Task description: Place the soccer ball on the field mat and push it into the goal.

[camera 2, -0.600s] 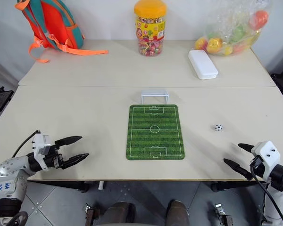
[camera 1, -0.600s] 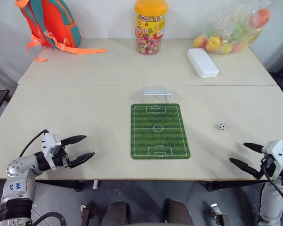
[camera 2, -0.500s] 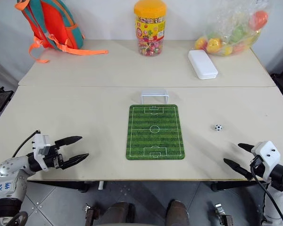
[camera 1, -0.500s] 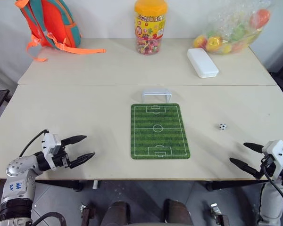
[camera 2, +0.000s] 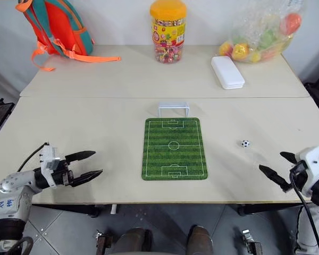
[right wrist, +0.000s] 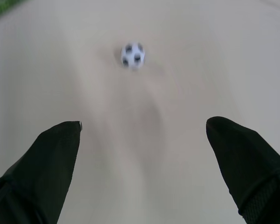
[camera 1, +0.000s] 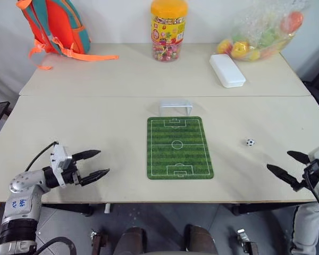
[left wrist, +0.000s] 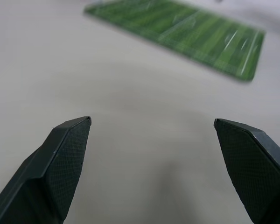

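On the left, the left gripper [camera 1: 100, 163] hangs low over the near edge of the counter [camera 1: 95, 122]. Its jaws are wide open and hold nothing. It points toward the field mat [camera 1: 179, 147], which lies flat in the middle. The goal [camera 1: 175, 107] stands just past the far end of the mat, so close that I cannot tell if it touches.

The soccer ball [camera 1: 249, 142] sits on the bare counter, near the right side of the mat but not on it. The right gripper [camera 2: 275, 167] is near the counter's right front corner, pointing at the ball. Its jaws are wide open and empty too, and the ball is a good way ahead of them.

What could go wrong? The ball is very tiny and round. If one jaw bumps it first, it could roll away, maybe off the counter. If the jaws squeeze off-center, it could pop out. Later, a hard push could send it past the goal, and the goal looks light, so a bump might tip or slide it.

Hard to see: the right arm is cut off at the picture's edge. The wrist views are fuzzy, so the ball's patches look smeared. The bag of toy fruit [camera 1: 260, 32] at the far right is cut off at the top.
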Action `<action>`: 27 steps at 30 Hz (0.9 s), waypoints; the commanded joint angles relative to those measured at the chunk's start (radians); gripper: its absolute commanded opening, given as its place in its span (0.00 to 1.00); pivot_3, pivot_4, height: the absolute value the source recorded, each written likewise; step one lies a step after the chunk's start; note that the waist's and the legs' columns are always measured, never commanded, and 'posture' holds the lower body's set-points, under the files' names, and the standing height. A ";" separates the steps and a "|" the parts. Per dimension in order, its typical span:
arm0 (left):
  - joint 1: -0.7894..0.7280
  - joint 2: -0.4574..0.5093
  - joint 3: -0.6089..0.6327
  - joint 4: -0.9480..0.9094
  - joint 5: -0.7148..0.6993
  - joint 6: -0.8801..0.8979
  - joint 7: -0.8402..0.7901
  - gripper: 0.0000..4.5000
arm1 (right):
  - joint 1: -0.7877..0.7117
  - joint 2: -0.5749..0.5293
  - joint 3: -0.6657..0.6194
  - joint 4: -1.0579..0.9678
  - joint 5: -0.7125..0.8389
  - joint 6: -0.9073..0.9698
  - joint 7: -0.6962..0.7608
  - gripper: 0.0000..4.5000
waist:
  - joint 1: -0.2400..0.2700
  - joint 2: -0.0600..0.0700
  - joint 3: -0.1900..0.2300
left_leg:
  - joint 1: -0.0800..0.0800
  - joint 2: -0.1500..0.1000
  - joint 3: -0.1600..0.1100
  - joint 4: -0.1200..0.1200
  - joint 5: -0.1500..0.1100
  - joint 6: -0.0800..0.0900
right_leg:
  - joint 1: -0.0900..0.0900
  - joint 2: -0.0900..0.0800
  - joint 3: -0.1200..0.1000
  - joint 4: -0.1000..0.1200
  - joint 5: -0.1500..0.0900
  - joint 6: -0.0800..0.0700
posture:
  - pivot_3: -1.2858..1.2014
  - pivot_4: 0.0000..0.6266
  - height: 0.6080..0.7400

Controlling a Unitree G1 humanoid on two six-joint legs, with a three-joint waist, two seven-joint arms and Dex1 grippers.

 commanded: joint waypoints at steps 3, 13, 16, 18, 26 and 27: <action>-0.056 -0.016 -0.057 -0.057 -0.020 0.011 -0.052 1.00 | -0.185 -0.029 0.105 0.065 -0.020 0.044 0.012 1.00 | -0.005 0.000 0.000 | 0.000 0.000 0.000 0.000 0.000 0.000 | 0.000 0.001 0.000 0.000 0.000 0.000 | 0.52 0.24 1.00; -0.044 -0.026 -0.090 -0.120 -0.025 0.063 -0.049 1.00 | -0.461 0.013 0.305 0.428 -0.157 -0.083 0.079 1.00 | -0.004 0.000 0.000 | -0.009 0.000 0.000 0.005 0.000 0.000 | -0.007 0.001 0.000 0.001 0.000 0.000 | 0.52 0.24 1.00; -0.022 -0.023 -0.084 -0.147 -0.026 0.073 -0.040 1.00 | -0.484 0.025 0.331 0.486 -0.183 -0.116 0.089 1.00 | -0.005 0.000 0.000 | -0.013 0.001 0.000 0.008 0.000 0.000 | -0.010 0.001 0.000 0.004 0.000 0.000 | 0.52 0.24 1.00; -0.008 -0.020 -0.080 -0.162 -0.026 0.079 -0.035 1.00 | -0.496 0.033 0.343 0.515 -0.193 -0.137 0.093 1.00 | -0.005 0.000 0.000 | -0.013 0.001 0.000 0.008 0.000 0.000 | -0.010 0.001 0.000 0.004 0.000 0.000 | 0.52 0.24 1.00; 0.034 -0.023 -0.064 -0.213 -0.029 0.090 -0.009 1.00 | -0.558 0.058 0.370 0.642 -0.237 -0.182 0.088 0.87 | -0.010 0.000 0.000 | -0.012 0.002 0.001 0.011 0.000 0.000 | -0.010 0.002 0.002 0.006 0.001 -0.002 | 0.52 0.24 1.00; 0.036 -0.024 -0.064 -0.216 -0.030 0.091 -0.008 1.00 | -0.557 0.058 0.370 0.643 -0.236 -0.185 0.089 0.80 | -0.009 0.000 0.000 | -0.012 0.002 0.001 0.012 0.000 0.000 | -0.009 0.002 0.002 0.006 0.001 -0.002 | 0.52 0.24 1.00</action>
